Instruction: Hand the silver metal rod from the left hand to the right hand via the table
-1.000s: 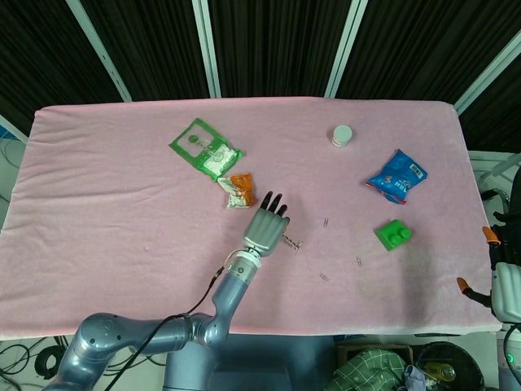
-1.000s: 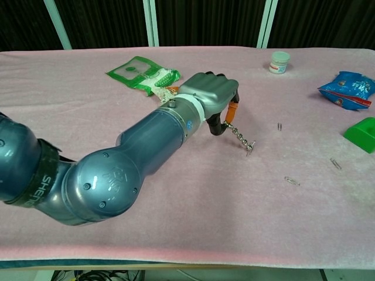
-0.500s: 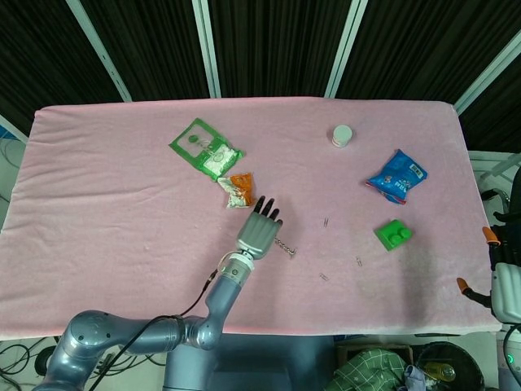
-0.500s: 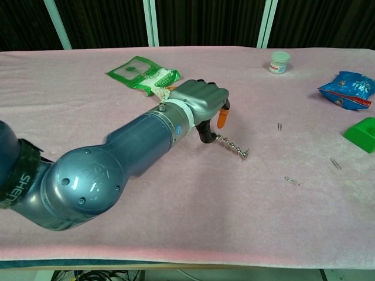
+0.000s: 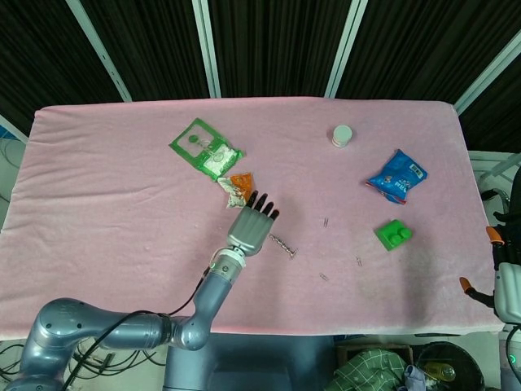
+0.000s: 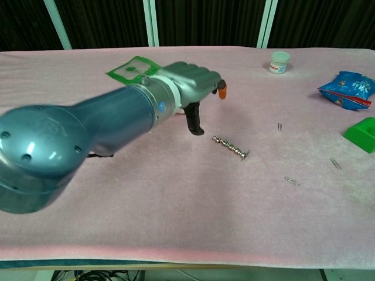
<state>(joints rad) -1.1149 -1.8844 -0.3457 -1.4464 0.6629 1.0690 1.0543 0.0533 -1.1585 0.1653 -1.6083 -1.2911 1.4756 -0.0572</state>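
Silver metal rod [image 6: 230, 146] lies on pink surface [image 6: 176, 222], frame centre, just right of left robot hand [image 5: 249, 226], apart from it. Left robot hand empty, fingers spread. Right robot hand [image 5: 506, 292] at lower right edge; state unclear.

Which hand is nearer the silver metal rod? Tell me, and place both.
Left. The left hand is just beside the silver metal rod, which lies on the table, apart from the fingers. The right hand is off at the table's far right edge.
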